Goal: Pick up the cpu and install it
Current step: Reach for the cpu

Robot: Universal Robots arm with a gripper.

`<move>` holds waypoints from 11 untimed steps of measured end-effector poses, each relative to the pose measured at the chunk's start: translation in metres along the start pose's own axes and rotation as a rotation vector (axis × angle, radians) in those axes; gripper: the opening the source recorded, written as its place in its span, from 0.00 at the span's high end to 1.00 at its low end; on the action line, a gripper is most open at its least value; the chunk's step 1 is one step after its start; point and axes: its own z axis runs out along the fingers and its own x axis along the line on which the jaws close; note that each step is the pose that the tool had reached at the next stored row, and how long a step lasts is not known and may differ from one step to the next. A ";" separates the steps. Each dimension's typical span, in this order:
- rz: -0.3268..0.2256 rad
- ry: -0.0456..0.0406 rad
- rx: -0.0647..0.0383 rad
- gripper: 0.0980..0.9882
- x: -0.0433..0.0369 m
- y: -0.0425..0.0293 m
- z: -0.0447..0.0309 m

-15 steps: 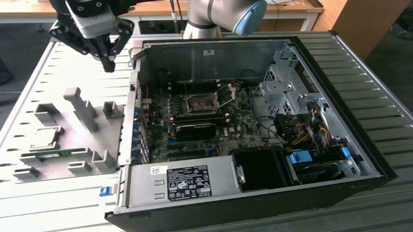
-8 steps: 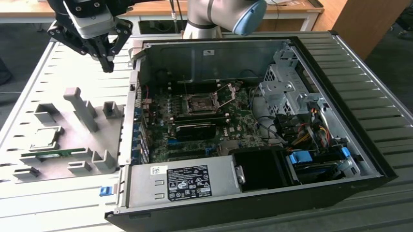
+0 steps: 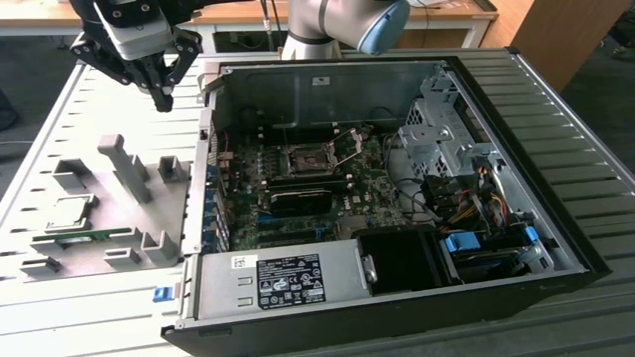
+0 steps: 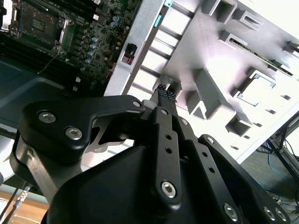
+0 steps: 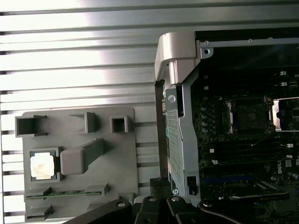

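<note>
The cpu (image 3: 68, 212), a small flat square chip with a pale silver-grey metal top and a thin darker rim, lies flat in a square recess of the light grey plastic holder tray (image 3: 104, 195) on the exterior view's left. In the first wrist view the chip (image 5: 43, 165) looks bright and plain, and no marking can be made out on its top. Just beside it on the same tray, the long narrow green memory stick (image 3: 79, 236) lies in its own slot, between low grey blocks. The tray rests on the ribbed light metal table (image 3: 585, 175), just beside the open black desktop computer case (image 3: 561, 156). Inside the case lies the green motherboard (image 3: 308, 195), and its black square processor socket (image 3: 303, 158) stands empty with its metal frame swung up. A grey metal power supply box (image 3: 223, 286) at the case's near edge carries a black label with white print (image 3: 290, 281) and a small white barcode sticker (image 3: 243, 261); another white sticker (image 3: 320, 80) sits on the far inner wall. The black two-finger gripper (image 3: 162, 100) hangs above the table near the case's far corner, well apart from the chip. In the second wrist view its fingertips (image 4: 164, 92) are pressed together with nothing between them, so the tool is closed and empty.
</note>
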 end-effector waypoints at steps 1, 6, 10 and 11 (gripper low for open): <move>0.000 0.0000 0.000 0.99 0.0003 0.0000 0.0000; 0.000 0.0001 0.000 0.99 0.0018 -0.0001 0.0001; 0.000 0.0001 0.000 0.99 0.0031 -0.0002 0.0002; 0.000 0.0001 0.000 0.99 0.0034 -0.0003 0.0002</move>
